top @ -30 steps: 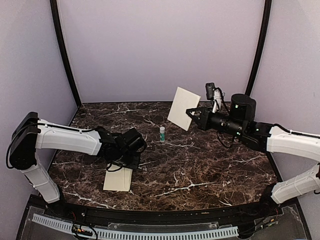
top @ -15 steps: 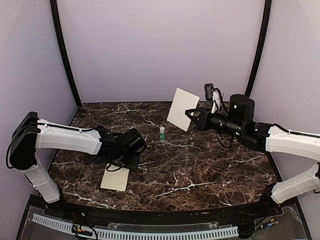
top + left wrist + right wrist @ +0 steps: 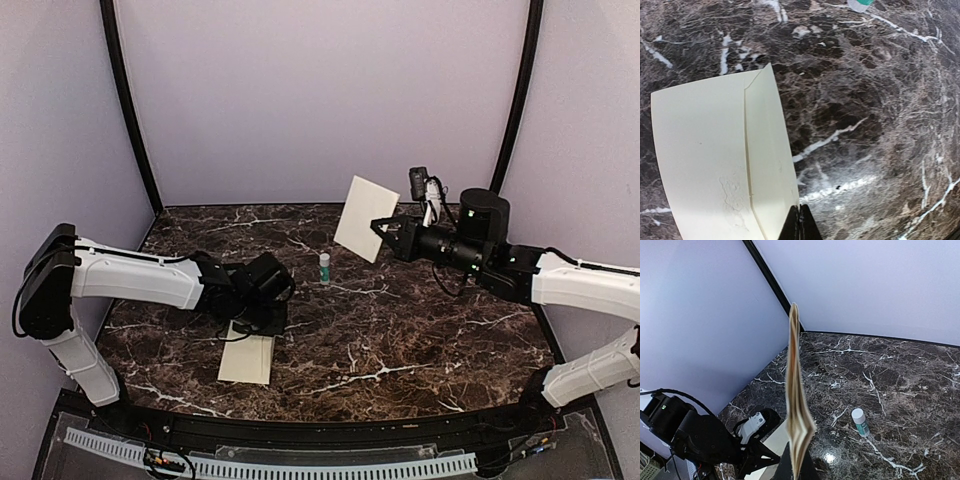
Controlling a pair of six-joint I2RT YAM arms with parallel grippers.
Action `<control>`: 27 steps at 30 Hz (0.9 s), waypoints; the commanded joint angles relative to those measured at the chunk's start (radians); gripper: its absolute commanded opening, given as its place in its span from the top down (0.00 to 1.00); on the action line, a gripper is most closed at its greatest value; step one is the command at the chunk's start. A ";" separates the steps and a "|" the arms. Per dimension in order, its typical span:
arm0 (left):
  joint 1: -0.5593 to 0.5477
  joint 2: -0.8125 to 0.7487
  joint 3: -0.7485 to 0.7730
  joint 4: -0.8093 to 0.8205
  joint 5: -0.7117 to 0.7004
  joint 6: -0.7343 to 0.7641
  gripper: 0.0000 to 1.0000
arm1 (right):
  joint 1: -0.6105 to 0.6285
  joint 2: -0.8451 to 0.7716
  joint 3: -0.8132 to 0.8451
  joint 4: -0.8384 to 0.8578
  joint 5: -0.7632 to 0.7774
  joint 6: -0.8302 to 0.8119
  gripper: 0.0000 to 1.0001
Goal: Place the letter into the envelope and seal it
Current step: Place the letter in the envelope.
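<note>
- We see the surface (image 3: pixel 400 330) as dark marble-look stone with white veins, polished and glossy, showing bright reflections.
- The envelope (image 3: pixel 700 150) is cream paper, matt and smooth, with one wrinkled patch beside the flap seam.
- The letter (image 3: pixel 797 410) is thin beige paper, seen edge-on in layers.
- The left arm (image 3: pixel 130 278) and right arm (image 3: pixel 585 283) have smooth white plastic-looking shells and matt black joints.
- The bottle (image 3: pixel 859 421) looks like white plastic.
- The walls (image 3: pixel 320 100) look matt.

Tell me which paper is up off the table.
The letter, pinched in the right gripper, raised clear of the table. The envelope lies low on the table at the left gripper.
</note>
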 commanded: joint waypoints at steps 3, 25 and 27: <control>-0.009 -0.021 0.000 0.241 0.124 -0.108 1.00 | -0.006 -0.032 -0.013 0.025 0.016 0.000 1.00; -0.008 -0.003 -0.027 0.604 0.294 -0.125 0.40 | -0.006 -0.087 0.034 -0.149 0.103 0.011 1.00; -0.001 -0.062 -0.058 0.562 0.284 -0.095 0.37 | -0.006 -0.078 0.066 -0.204 0.096 0.022 1.00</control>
